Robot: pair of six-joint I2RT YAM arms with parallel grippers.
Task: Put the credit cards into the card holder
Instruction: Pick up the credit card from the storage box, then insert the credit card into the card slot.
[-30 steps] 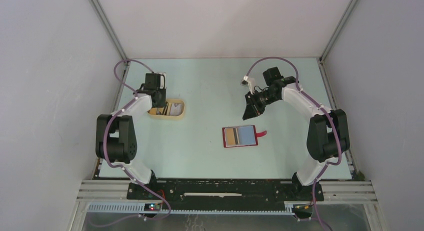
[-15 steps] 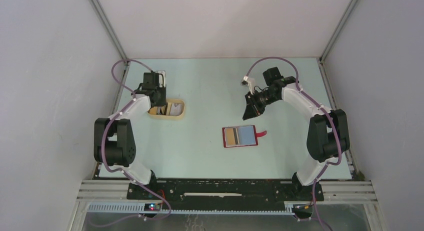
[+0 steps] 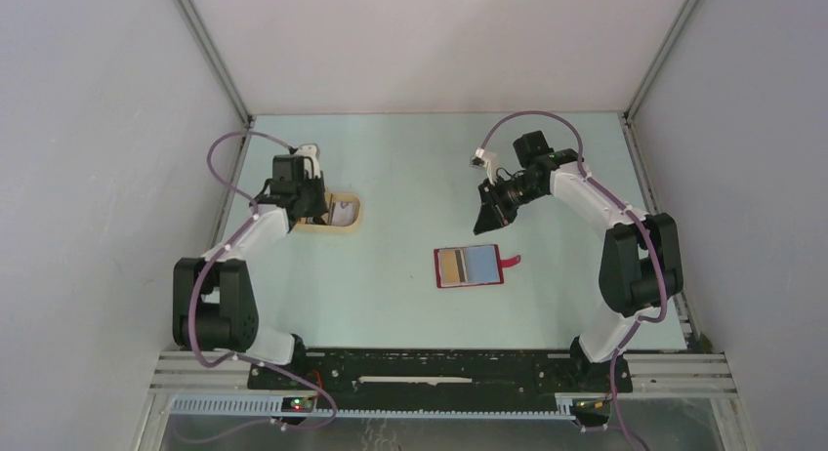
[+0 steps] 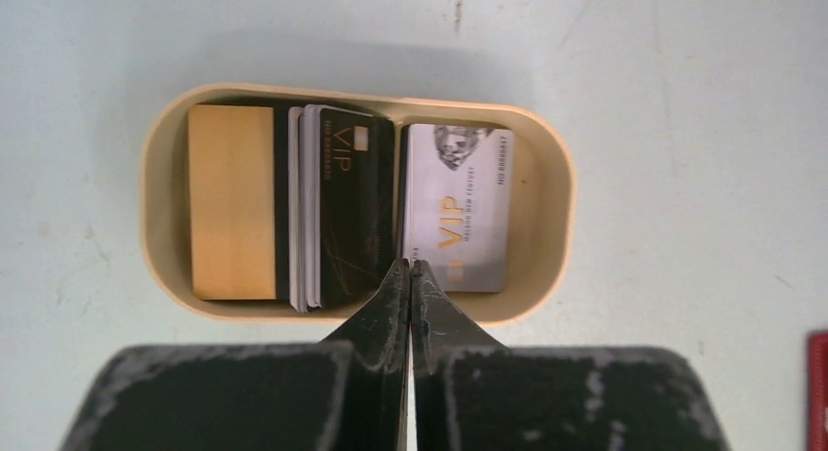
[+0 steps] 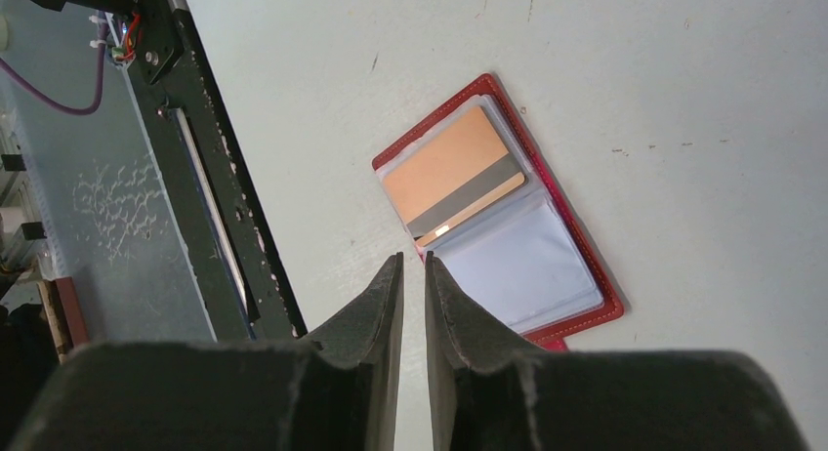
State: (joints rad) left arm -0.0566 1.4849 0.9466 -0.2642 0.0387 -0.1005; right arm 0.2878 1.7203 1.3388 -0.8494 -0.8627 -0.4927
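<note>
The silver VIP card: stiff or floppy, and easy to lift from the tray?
The silver VIP card looks thin and flat, so probably stiff and light. Its smooth face seems slippery, and the tray wall close beside it may block a grasp.

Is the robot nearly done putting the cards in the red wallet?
Not nearly. Done: one golden-brown card sits in the open red card holder. In hand: nothing; the left gripper is shut over the tan tray, gripping no card that I can see, and the right gripper hovers empty near the holder. Left: a gold card, black VIP cards and a white VIP card lie in the tray.
</note>
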